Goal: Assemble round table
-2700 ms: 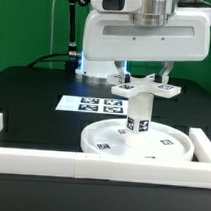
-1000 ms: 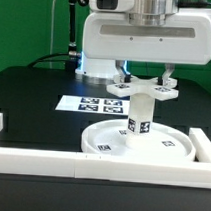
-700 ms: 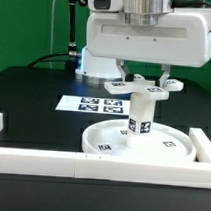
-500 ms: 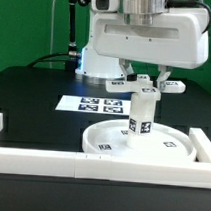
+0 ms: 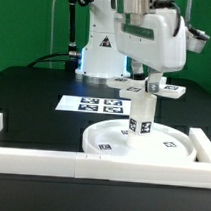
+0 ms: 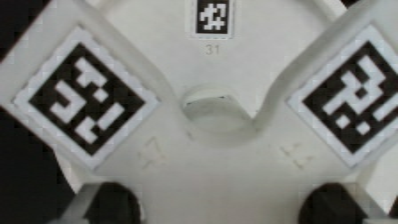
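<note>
Exterior view, cross-shaped foot clamped in claw, atop leg.

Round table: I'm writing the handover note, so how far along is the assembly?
Done: the short white cylindrical leg stands upright in the hub of the large white rimmed disc. In hand: the fingers grip the white cross-shaped foot on top of the leg. Left: probably finishing seating that foot, then letting go.

Square tags, hardly any legible text.
Foot in the gripper: black-and-white tags, a tiny blurred number under one. Below it, tagged leg and disc; nearby, the marker board.
</note>
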You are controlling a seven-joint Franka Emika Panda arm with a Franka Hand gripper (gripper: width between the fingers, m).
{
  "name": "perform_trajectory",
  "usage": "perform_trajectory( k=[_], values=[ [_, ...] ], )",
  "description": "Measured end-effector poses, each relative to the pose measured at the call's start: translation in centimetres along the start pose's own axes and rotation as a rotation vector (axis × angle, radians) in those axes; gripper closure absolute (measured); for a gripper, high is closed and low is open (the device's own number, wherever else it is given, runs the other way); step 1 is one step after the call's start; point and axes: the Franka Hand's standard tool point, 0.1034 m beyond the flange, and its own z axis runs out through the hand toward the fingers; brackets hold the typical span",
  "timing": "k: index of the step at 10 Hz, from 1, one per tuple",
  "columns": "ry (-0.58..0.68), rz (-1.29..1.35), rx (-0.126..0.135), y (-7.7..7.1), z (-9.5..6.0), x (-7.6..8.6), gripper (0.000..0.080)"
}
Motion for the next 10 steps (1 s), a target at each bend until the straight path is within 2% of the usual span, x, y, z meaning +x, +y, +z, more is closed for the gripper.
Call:
perform_trajectory(
  k=[5, 6, 8, 9, 10],
  values=[
    [0.005, 0.372, 0.012, -0.04, 0.03, 0.11, 0.0356],
    [0.0, 0.377, 0.001, -0.05, 0.0, 0.16, 0.0356],
    [-0.005, 0.379, 0.004, -0.13, 0.06, 0.07, 0.0356],
    [-0.006, 0.364, 0.002, -0.13, -0.01, 0.03, 0.0213],
    [-0.017, 0.309, -0.017, 0.05, -0.73, -0.01, 0.0169]
  ],
)
